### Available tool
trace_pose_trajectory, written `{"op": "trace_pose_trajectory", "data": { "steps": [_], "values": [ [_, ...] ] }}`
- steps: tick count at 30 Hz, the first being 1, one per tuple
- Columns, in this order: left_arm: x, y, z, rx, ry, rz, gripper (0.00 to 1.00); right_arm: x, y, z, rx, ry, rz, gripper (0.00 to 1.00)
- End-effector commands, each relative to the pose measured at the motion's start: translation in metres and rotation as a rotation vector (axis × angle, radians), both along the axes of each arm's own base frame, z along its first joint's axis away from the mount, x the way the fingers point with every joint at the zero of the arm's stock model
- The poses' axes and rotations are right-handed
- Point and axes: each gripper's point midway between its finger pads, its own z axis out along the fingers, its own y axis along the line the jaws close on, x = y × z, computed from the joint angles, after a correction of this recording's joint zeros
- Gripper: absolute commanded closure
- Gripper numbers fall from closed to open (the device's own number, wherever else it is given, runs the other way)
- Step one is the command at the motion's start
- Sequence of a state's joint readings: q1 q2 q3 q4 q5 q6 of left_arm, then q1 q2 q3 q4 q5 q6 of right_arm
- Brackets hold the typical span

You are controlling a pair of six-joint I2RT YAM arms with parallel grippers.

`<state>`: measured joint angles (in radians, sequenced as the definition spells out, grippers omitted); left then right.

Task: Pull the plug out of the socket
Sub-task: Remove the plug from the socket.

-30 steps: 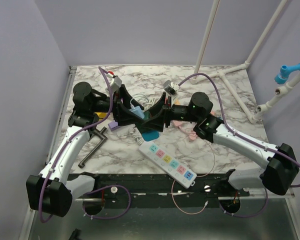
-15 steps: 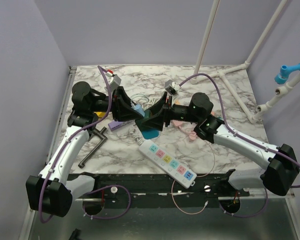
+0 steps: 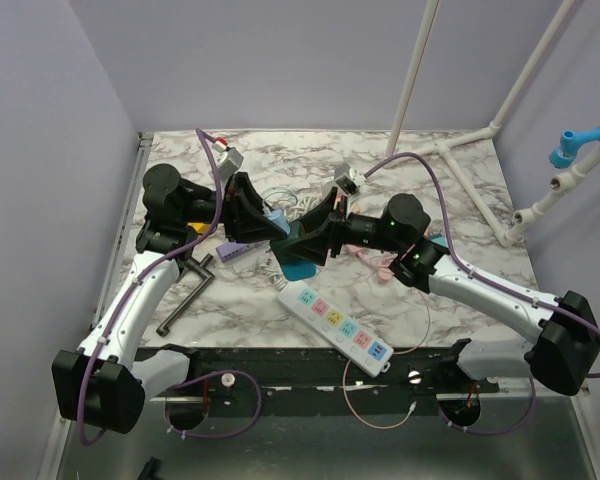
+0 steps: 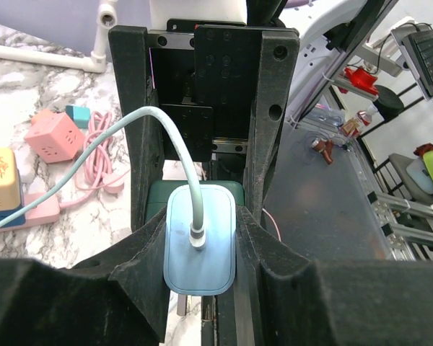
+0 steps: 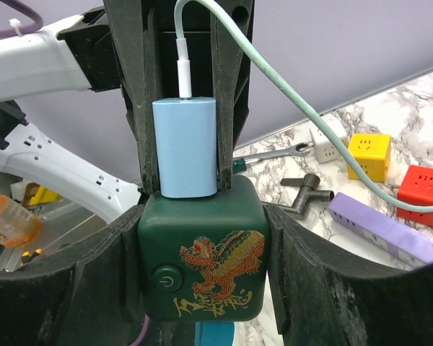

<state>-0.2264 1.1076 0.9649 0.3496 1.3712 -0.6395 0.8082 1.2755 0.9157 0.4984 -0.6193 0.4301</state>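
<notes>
Left gripper [image 4: 200, 241] is pinching a pale blue rounded plastic plug [image 4: 199, 270], its black fingers [image 4: 148, 251] pressed against the plug's two sides. A pale green cable [image 4: 108, 144] leaves the plug's back face and arcs off to the left in that wrist's view. Straight ahead of this gripper, the right gripper [image 5: 200, 249] is clamped on a dark green cube socket [image 5: 202, 267] printed with a gold and red dragon, one finger on each flank. From the right wrist, the plug's base sits against the cube's top face, just beyond the right fingertips. Whether the prongs are fully seated cannot be told. The two grippers meet tip to tip over the marble-patterned table [image 3: 430, 170]. Nearer the arm bases than the right gripper lies a white power strip with pastel outlets [image 3: 335, 327].
</notes>
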Motion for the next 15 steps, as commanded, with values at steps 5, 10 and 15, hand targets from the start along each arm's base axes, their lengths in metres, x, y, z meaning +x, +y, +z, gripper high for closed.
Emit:
{"op": "trace_pose_trajectory", "data": {
  "steps": [5, 10, 15],
  "values": [
    [0.009, 0.001, 0.030, -0.036, -0.115, 0.035, 1.00, -0.025, -0.006, -0.024, -0.033, 0.031, 0.032, 0.99],
    [0.010, 0.001, 0.030, -0.031, -0.138, 0.030, 1.00, -0.029, -0.006, -0.034, -0.057, 0.063, 0.049, 0.99],
    [0.015, 0.001, 0.039, -0.036, -0.181, 0.043, 1.00, -0.027, 0.001, -0.052, -0.103, 0.111, 0.066, 0.99]
  ]
}}
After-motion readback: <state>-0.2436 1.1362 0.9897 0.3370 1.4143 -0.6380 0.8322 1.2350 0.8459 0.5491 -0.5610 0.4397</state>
